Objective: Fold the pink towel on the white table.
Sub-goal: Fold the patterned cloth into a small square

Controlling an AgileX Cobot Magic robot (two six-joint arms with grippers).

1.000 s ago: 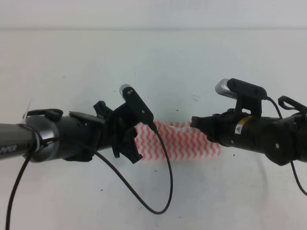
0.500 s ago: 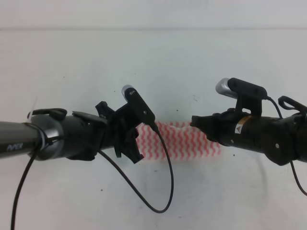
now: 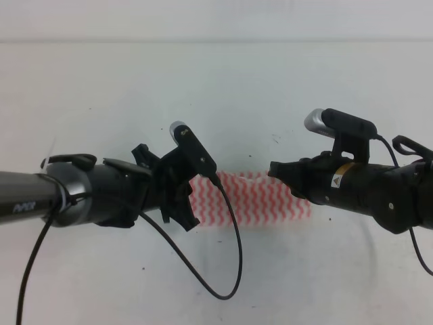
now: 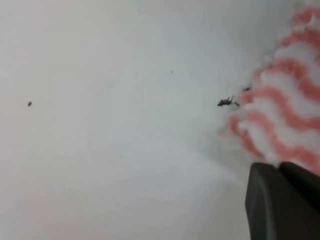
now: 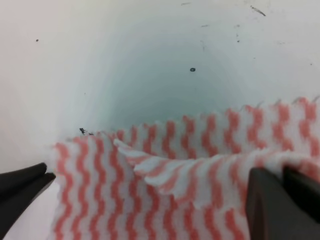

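In the exterior high view we see the pink towel (image 3: 260,198) lying as a narrow folded strip at the centre of the white table (image 3: 223,88), spanning the space between the two arms. Against the frames from a second and half a second ago, the strip has kept its shape and place; only the left gripper (image 3: 177,193) has shifted a little, drifting right and then settling back at the strip's left end. We judge that a fold is already in and the arms are adjusting for the next grasp, not pulling cloth. The left arm reaches in from the left edge, its wrist rolled so the camera sits up and right, a cable looping below it. The right gripper (image 3: 281,175) comes in from the right edge, nearly level, its nose over the strip's right part. From here we cannot tell how either pair of jaws stands

In the left wrist view the towel's (image 4: 280,110) corner fills the right edge of the frame, flat on the table (image 4: 110,125). One dark finger (image 4: 280,200) shows at lower right; the other is out of frame, so we cannot tell the jaws' state

In the right wrist view the towel (image 5: 200,175) lies rumpled across the lower half, a raised crease at centre. Dark fingertips sit at lower left (image 5: 22,185) and lower right, wide apart, straddling the cloth without clamping it
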